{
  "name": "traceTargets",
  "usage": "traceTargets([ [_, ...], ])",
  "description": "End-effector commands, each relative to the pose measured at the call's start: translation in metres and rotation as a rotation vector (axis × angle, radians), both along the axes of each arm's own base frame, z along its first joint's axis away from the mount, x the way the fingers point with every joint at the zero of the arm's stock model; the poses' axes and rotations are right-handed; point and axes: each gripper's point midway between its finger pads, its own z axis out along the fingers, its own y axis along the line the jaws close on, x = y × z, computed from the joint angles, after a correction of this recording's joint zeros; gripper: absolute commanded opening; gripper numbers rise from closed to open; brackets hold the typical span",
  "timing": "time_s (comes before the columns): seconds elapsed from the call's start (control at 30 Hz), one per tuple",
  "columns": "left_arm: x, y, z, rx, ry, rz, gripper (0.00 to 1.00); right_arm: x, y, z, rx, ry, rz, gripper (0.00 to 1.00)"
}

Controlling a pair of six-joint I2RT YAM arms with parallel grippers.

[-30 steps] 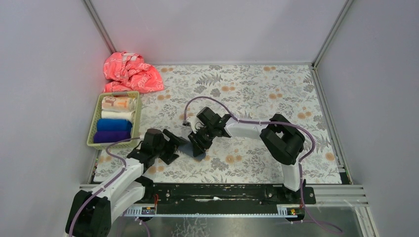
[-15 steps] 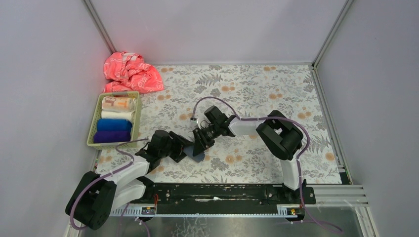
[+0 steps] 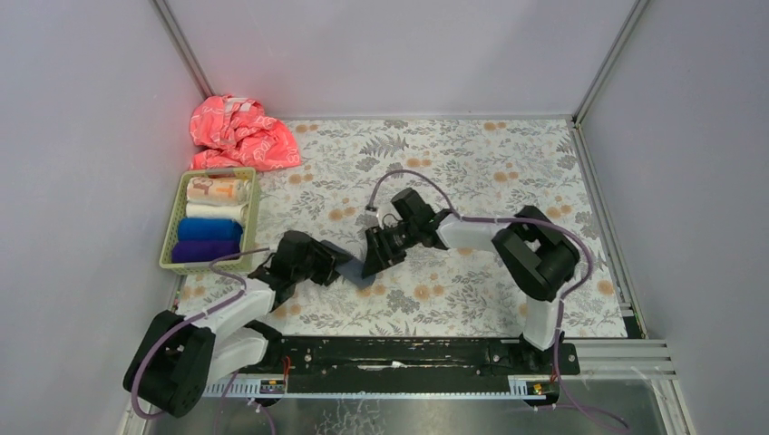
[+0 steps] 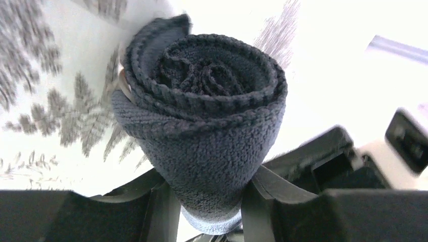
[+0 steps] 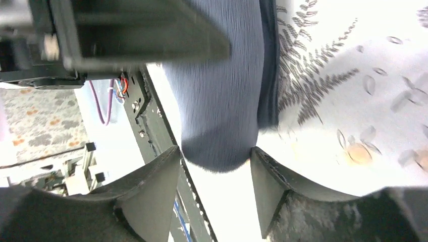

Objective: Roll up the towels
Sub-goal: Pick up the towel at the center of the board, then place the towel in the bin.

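Fingers (image 4: pixel 151 204) of L gripper (image 4: pixel 207 179) clamp the dark towel (image 4: pixel 212 116), one each side of its lower part. It's rolled into a tight spiral, coiled end in plain view and bottom end cut off behind the fingers. R gripper (image 5: pixel 214 151) has a finger either side of the roll's rounded end, v. close to it, but that pic is blurred, so can't tell if they pinch it or stand just clear

Hidden / hard to see:
- From overhead the roll is partly covered by the 2 grippers, which meet nose to nose a bit L of centre, toward the near side. A clear grey-blue piece shows between them
- R wrist view: top blocked by a black, blurred part, prob. the other gripper
- L wrist view: backgrnd washed out white, R side smeared

Surface & room:
- Grey-and-orange floral cloth (image 3: pixel 472 163) lies flat over the table
- Green basket (image 3: pixel 170 231) at the L edge holds 4 rolls side by side: cream printed (image 3: pixel 215 190), white (image 3: pixel 216 211), blue (image 3: pixel 209 229), purple (image 3: pixel 204 250)
- Crumpled pink-red cloth (image 3: pixel 240 131) sits in the back L corner, just behind the basket
- Pale walls on 3 sides, metal posts at the corners
- Black rail (image 3: pixel 408 355) runs along the near edge, carrying both arm bases
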Motion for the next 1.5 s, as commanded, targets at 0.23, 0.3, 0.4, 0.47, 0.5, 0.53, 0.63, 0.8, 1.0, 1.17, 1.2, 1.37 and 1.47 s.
traceTargets([
  [0.23, 0.082, 0.093, 0.100, 0.136, -0.203, 0.210, 0.32, 0.044, -0.082, 0.070, -0.108, -0.425, -0.200, 0.70],
  [0.3, 0.091, 0.126, 0.119, 0.186, -0.228, 0.276, 0.32, 0.047, -0.094, 0.068, -0.127, -0.470, -0.242, 0.74],
  [0.4, 0.099, 0.166, 0.145, 0.233, -0.260, 0.333, 0.33, 0.050, -0.107, 0.061, -0.159, -0.502, -0.269, 0.76],
  [0.47, 0.103, 0.194, 0.155, 0.260, -0.265, 0.370, 0.33, 0.050, -0.109, 0.059, -0.162, -0.506, -0.273, 0.77],
  [0.5, 0.104, 0.210, 0.160, 0.272, -0.269, 0.397, 0.33, 0.049, -0.109, 0.060, -0.159, -0.510, -0.275, 0.77],
  [0.53, 0.104, 0.225, 0.164, 0.279, -0.274, 0.416, 0.33, 0.049, -0.111, 0.059, -0.163, -0.518, -0.277, 0.77],
  [0.63, 0.104, 0.270, 0.168, 0.292, -0.278, 0.471, 0.33, 0.050, -0.116, 0.064, -0.178, -0.547, -0.287, 0.77],
  [0.8, 0.110, 0.325, 0.154, 0.298, -0.251, 0.508, 0.35, 0.050, -0.120, 0.066, -0.179, -0.566, -0.289, 0.77],
  [1.0, 0.135, 0.355, 0.130, 0.252, -0.250, 0.492, 0.36, 0.047, -0.114, 0.064, -0.163, -0.547, -0.262, 0.77],
  [1.17, 0.124, 0.377, 0.085, 0.282, -0.145, 0.520, 0.40, 0.045, -0.112, 0.056, -0.167, -0.526, -0.243, 0.77],
  [1.2, 0.121, 0.379, 0.078, 0.272, -0.128, 0.524, 0.40, 0.045, -0.112, 0.055, -0.167, -0.519, -0.239, 0.77],
  [1.37, 0.114, 0.392, 0.049, 0.285, -0.009, 0.539, 0.47, 0.045, -0.109, 0.049, -0.174, -0.506, -0.225, 0.77],
  [1.47, 0.113, 0.397, 0.043, 0.299, 0.025, 0.545, 0.53, 0.046, -0.109, 0.047, -0.184, -0.504, -0.222, 0.76],
])
